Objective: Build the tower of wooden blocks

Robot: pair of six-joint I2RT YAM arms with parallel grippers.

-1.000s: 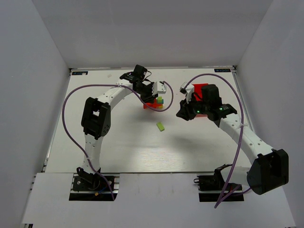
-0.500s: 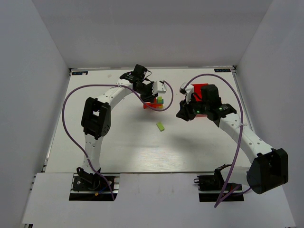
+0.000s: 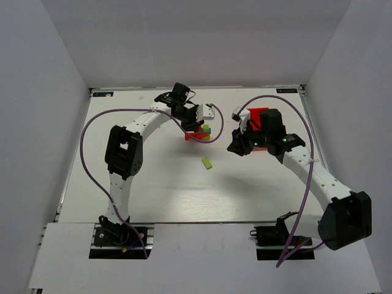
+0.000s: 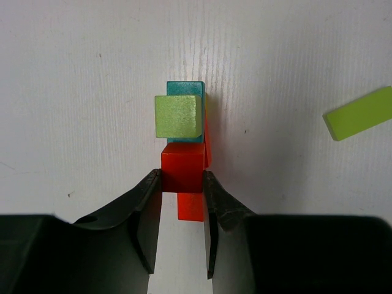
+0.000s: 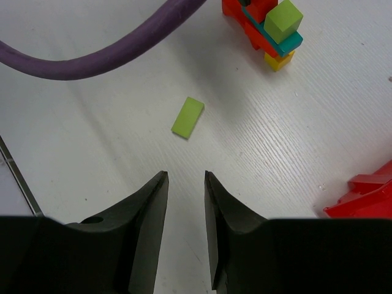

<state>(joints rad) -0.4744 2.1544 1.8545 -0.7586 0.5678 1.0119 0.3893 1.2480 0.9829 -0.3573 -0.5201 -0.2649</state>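
- The wood block tower (image 3: 199, 131) stands at the far middle of the white bench (image 3: 153, 184), under the left arm; nothing about it has shifted over the last second, and both arms stay still.
- The left arm's fingers (image 4: 154, 190) stay closed on a small red wooden cube (image 4: 182, 173) at the near end of the stack. It sits level with the painted lime green cube (image 4: 177, 116), which rests on the teal bar (image 4: 185, 89).
- Judged from that pause, the cube is being seated or is about to be let go, so the layer looks nearly placed rather than finished.
- The right arm's fingers (image 5: 156, 196) hang partly apart with nothing between them, above bare bench.
- A loose lime green wooden bar (image 5: 187, 117) lies flat, well apart from the tower, likely the next piece.
- The large red plastic bin (image 3: 260, 116) sits right of the tower.
- A purple cable (image 5: 104, 58) sags close beside the stack and could brush it.
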